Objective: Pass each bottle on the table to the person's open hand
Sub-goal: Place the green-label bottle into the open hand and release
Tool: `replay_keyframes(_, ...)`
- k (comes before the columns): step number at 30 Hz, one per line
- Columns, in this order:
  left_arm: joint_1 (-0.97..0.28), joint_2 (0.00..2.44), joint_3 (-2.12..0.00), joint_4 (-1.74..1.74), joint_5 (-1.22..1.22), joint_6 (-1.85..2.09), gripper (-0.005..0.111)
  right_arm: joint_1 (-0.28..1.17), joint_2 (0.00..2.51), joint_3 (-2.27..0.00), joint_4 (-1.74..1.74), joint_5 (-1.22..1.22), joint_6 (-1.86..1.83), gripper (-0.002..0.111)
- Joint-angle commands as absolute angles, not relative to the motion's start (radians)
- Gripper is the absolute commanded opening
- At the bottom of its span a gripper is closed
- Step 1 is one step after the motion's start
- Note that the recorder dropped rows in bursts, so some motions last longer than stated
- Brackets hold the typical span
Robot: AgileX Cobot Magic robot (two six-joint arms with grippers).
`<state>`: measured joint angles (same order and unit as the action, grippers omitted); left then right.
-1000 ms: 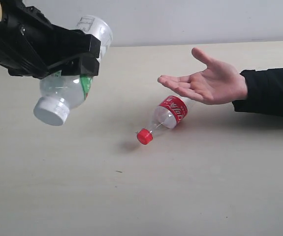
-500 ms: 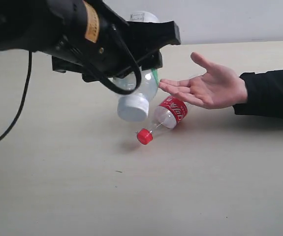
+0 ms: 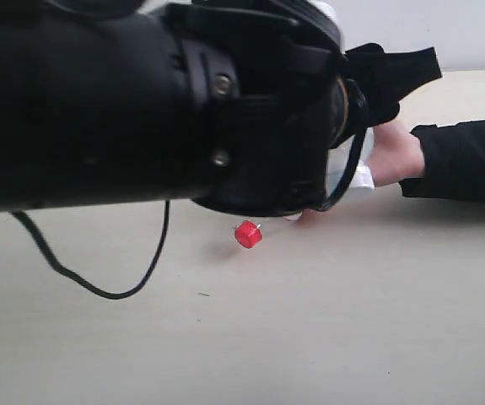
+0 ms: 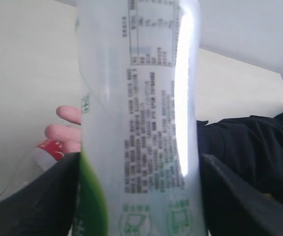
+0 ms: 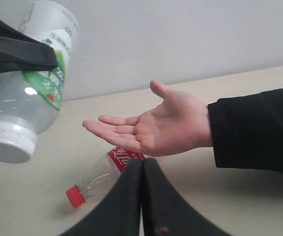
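Gripping 1 white-capped bottle (image 5: 20,101) cap-down, the left hand (image 4: 140,196) is clamped round it, up off the tabletop (image 3: 309,337). Next over, 1 red-capped bottle (image 5: 109,169) lies on its side on the tabletop, just under the person's open hand (image 5: 156,128) (palm up). Right hand (image 5: 142,196): jaws pressed together, nothing in them.

The white-capped bottle (image 4: 136,98) in my left claw (image 4: 140,156) is thin translucent plastic. Its printed label (image 5: 50,81) is glossy film with one bright streak of glare, and its cap (image 5: 7,143) is opaque white plastic. My fingers (image 4: 28,196) look like matt black plastic. The red-labelled bottle (image 5: 112,169) is clear, shiny plastic with a smooth red cap (image 3: 247,234). The table (image 3: 352,329) is pale wood-grain, matt. The person's sleeve (image 5: 259,130) is black cloth with fine ribs.
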<state>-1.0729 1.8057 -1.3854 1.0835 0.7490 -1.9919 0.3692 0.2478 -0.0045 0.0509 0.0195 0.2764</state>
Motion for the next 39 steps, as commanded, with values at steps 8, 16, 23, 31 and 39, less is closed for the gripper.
replay_keyframes(8, -1.034, 1.998, -1.562, 1.077, 0.597, -2.01, 0.0, 0.366, 0.244, 0.0, 0.047, 0.017, 0.276, 0.0)
replay_keyframes(16, -0.997, 2.089, -1.645, 1.037, 0.642, -1.939, 0.0, 0.366, 0.244, 0.0, 0.047, 0.017, 0.276, 0.0)
replay_keyframes(23, -0.976, 2.139, -1.645, 1.006, 0.624, -1.934, 0.0, 0.366, 0.244, 0.0, 0.047, 0.017, 0.276, 0.0)
replay_keyframes(31, -0.964, 2.16, -1.652, 0.991, 0.57, -1.94, 0.0, 0.366, 0.244, 0.0, 0.049, 0.017, 0.276, 0.0)
replay_keyframes(39, -0.953, 2.16, -1.652, 0.9, 0.556, -1.858, 0.014, 0.366, 0.244, 0.0, 0.049, 0.017, 0.276, 0.0)
